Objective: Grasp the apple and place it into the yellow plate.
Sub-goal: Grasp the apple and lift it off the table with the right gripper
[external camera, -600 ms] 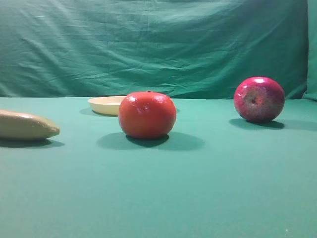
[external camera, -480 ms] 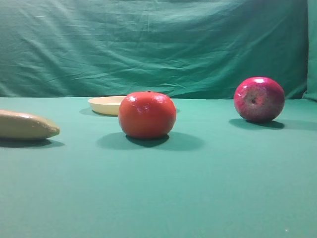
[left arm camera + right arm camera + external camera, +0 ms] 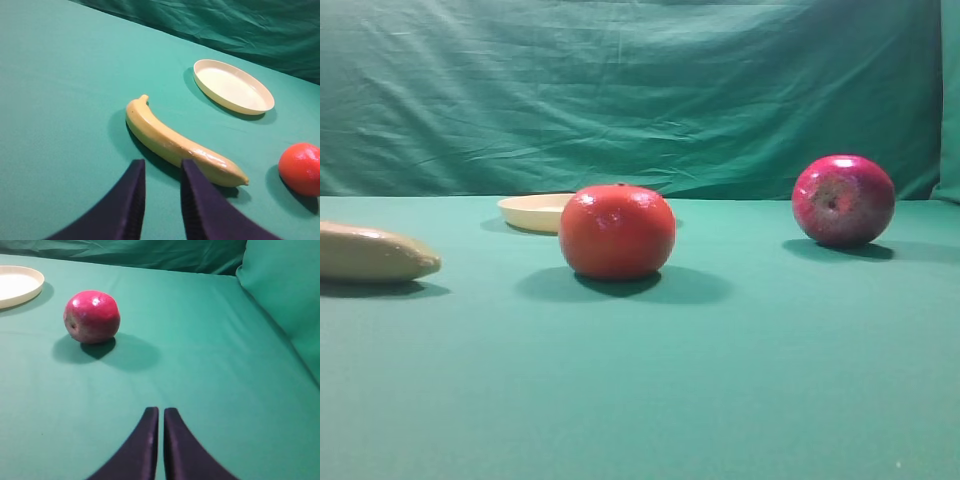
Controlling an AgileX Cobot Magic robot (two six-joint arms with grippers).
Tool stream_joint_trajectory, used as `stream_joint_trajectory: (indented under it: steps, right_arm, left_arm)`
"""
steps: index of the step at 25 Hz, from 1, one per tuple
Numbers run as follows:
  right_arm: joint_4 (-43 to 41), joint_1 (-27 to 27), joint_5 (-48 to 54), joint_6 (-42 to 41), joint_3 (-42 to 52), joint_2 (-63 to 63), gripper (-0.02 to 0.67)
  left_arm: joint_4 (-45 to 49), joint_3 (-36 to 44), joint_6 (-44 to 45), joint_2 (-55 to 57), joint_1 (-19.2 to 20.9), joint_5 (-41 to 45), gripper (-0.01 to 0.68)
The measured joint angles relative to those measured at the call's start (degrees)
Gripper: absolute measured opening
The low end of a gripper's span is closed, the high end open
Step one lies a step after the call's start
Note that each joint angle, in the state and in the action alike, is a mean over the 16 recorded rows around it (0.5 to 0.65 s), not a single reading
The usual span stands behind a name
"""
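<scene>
The magenta-red apple (image 3: 843,200) rests on the green cloth at the right of the exterior high view. In the right wrist view the apple (image 3: 92,316) lies ahead and to the left of my right gripper (image 3: 161,411), well apart from it. That gripper is shut and holds nothing. The yellow plate (image 3: 535,212) sits empty at the back left, partly hidden behind an orange-red fruit; the plate (image 3: 17,285) also shows left of the apple. My left gripper (image 3: 161,165) hangs with a narrow gap between its fingers, empty, with the plate (image 3: 233,86) far ahead. Neither gripper shows in the exterior view.
A tan-yellow banana (image 3: 175,142) lies just ahead of the left gripper, and the banana (image 3: 370,252) sits at the left edge of the exterior view. The orange-red fruit (image 3: 617,231) stands mid-table. A green cloth backdrop (image 3: 640,90) closes off the rear.
</scene>
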Motion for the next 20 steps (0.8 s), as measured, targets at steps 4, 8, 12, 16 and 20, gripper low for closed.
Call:
stream_joint_trajectory:
  steps: [4,8,12,16,20]
  right_arm:
    - [0.0,0.0,0.0,0.0,0.0,0.0,0.0]
    - [0.0,0.0,0.0,0.0,0.0,0.0,0.0]
    - [0.0,0.0,0.0,0.0,0.0,0.0,0.0]
    - [0.0,0.0,0.0,0.0,0.0,0.0,0.0]
    - [0.0,0.0,0.0,0.0,0.0,0.0,0.0]
  left_arm:
    - [0.0,0.0,0.0,0.0,0.0,0.0,0.157]
    - [0.0,0.0,0.0,0.0,0.0,0.0,0.157]
    - [0.0,0.0,0.0,0.0,0.0,0.0,0.157]
    - [0.0,0.0,0.0,0.0,0.0,0.0,0.157]
    - [0.0,0.0,0.0,0.0,0.0,0.0,0.157]
